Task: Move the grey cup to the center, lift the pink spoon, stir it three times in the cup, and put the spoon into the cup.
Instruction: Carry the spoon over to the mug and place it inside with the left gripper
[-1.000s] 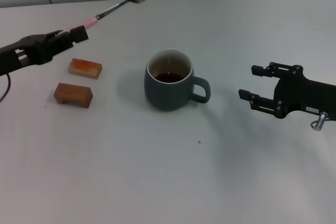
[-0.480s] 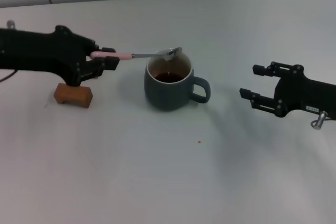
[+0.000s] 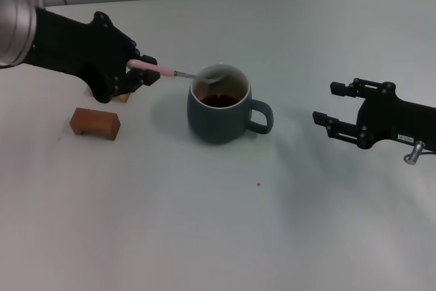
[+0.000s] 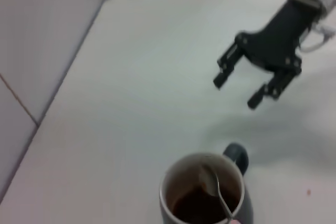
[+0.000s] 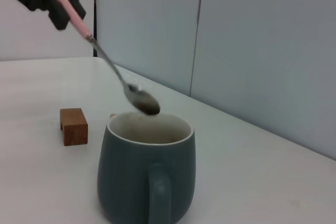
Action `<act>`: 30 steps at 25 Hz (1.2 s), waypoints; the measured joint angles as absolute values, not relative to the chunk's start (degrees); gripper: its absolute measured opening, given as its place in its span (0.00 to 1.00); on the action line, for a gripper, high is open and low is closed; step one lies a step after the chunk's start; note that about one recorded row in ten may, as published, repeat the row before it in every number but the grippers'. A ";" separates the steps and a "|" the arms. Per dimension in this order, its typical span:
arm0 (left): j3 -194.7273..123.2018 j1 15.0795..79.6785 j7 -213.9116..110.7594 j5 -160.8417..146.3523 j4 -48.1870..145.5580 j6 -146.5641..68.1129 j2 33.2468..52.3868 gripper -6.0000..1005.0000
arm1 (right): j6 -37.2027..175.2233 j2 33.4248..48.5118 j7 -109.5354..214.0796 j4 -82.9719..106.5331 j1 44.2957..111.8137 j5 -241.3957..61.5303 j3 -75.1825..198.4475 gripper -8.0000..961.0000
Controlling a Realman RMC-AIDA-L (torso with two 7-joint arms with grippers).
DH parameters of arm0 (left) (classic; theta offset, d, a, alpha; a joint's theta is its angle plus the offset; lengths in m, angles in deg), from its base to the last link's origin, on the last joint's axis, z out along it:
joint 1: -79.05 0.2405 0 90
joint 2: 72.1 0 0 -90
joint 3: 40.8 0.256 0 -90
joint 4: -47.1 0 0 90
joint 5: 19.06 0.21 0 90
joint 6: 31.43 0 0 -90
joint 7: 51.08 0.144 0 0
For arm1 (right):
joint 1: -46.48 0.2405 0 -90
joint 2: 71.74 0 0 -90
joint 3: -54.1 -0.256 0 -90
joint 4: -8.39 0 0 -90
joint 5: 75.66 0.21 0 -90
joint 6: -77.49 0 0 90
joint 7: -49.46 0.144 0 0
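While left gripper (image 3: 139,76) clamps pink spoon (image 3: 178,73) (bowl above grey cup (image 3: 219,105)), right gripper (image 3: 328,105) gapes, idle.

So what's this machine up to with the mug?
The left gripper holds a pink spoon by its handle, with the spoon's bowl poised just above the rim of the grey cup, not yet dipped in. The cup stands mid-table with dark liquid inside. The right gripper hangs open to the side of the cup's handle, holding nothing. A brown block lies near the left arm.
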State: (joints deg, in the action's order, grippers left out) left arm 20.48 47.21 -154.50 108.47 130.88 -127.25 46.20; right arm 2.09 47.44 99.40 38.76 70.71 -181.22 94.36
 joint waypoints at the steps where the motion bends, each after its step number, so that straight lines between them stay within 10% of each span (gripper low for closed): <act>1: 23.04 46.21 -154.58 111.72 132.59 -127.14 46.20 0.17 | 2.10 47.44 99.50 38.78 70.75 -181.22 94.36 0.67; 30: 47.86 37.30 -159.63 133.08 136.38 -123.10 46.99 0.19 | 2.94 47.34 100.26 38.42 71.00 -181.22 94.36 0.67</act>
